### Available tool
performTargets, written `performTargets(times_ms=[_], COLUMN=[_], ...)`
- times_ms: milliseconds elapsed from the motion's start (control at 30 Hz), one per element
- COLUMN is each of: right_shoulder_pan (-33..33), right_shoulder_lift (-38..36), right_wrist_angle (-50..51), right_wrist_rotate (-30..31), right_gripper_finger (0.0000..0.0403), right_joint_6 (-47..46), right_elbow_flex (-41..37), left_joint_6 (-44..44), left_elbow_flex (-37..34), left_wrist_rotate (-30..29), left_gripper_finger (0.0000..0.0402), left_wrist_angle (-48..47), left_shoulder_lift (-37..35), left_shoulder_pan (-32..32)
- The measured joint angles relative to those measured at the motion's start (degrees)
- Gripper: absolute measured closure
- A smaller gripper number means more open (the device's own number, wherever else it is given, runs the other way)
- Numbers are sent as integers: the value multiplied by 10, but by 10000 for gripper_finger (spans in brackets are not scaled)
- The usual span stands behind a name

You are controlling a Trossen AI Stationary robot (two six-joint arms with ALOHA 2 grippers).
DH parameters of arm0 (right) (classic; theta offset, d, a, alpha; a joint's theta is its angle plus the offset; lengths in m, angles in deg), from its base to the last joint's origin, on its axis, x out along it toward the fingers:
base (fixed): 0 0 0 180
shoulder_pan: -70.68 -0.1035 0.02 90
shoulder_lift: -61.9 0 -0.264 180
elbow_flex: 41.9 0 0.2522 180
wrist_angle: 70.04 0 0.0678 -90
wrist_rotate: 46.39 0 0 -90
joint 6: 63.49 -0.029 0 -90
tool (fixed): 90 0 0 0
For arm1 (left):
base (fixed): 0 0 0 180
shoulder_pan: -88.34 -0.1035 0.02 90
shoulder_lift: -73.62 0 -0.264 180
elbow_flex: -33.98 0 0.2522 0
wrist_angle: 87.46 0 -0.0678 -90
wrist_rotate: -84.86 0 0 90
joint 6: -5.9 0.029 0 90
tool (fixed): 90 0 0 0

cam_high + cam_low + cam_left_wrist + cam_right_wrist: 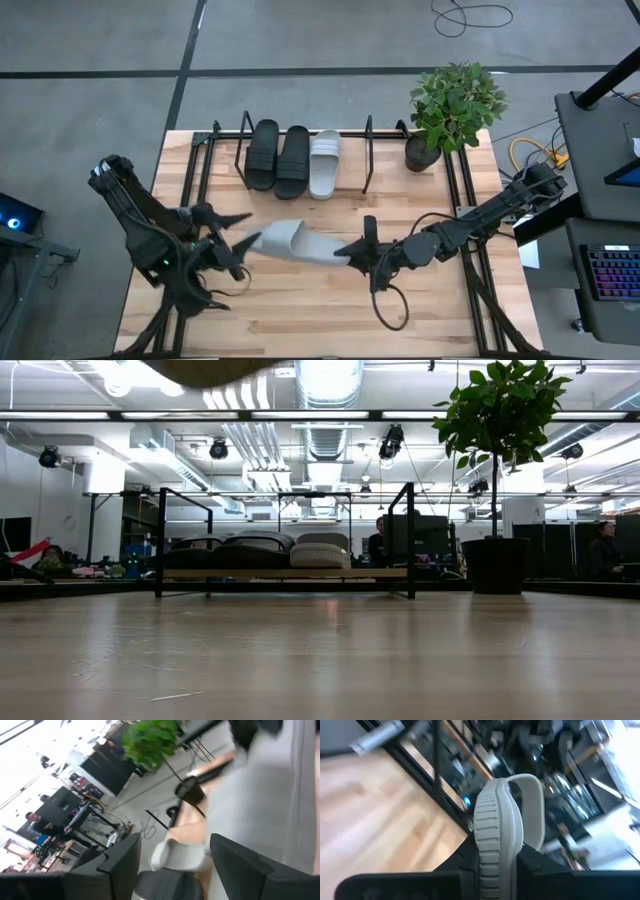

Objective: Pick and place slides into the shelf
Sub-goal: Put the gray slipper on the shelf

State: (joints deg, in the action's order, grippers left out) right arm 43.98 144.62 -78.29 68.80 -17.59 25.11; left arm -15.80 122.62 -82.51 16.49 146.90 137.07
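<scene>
Right gripper (pixel 352 252) is clamped on one end of a light grey slide (pixel 292 242), held above mid-table. Left gripper (pixel 243 246) sits at the slide's other end, its fingers (pixel 122 865) spread apart, not gripping. Two black slides (pixel 278 157) and one light grey slide (pixel 324 163) rest in the shelf (pixel 367 157) by the table's far edge.

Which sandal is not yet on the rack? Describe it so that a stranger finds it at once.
On the wooden table, look in front of the black wire rack. Between the two arms is a light grey sandal, the only one off the rack, clamped at one end by the right pincer.
</scene>
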Motion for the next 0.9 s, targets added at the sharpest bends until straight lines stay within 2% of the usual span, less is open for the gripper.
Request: performTargets(times_ms=[233,400,500,633,800,900], right_shoulder_pan=[1,0,0,3,14,20], right_shoulder_lift=[1,1,0,0,0,23], right_wrist_angle=[-1,-10,-14,-27,-23,-23], right_wrist_rotate=[159,238,292,391,485,575], right_gripper_finger=[354,354,354,354,354,354], right_joint_6=[0,0,-7,-29,-56,-66], right_elbow_flex=[0,0,0,0,3,31], left_joint_6=[-10,-78,-109,-110,-111,-112], left_elbow_flex=[0,-2,-5,-17,-33,-39], left_wrist_rotate=[-66,-122,-127,-127,-127,-127], left_gripper_finger=[178,178,178,178,178,178], left_wrist_angle=[9,10,10,19,24,35], left_shoulder_lift=[-71,-95,-91,-68,-39,-24], left_shoulder_pan=[0,0,0,-9,-29,-45])
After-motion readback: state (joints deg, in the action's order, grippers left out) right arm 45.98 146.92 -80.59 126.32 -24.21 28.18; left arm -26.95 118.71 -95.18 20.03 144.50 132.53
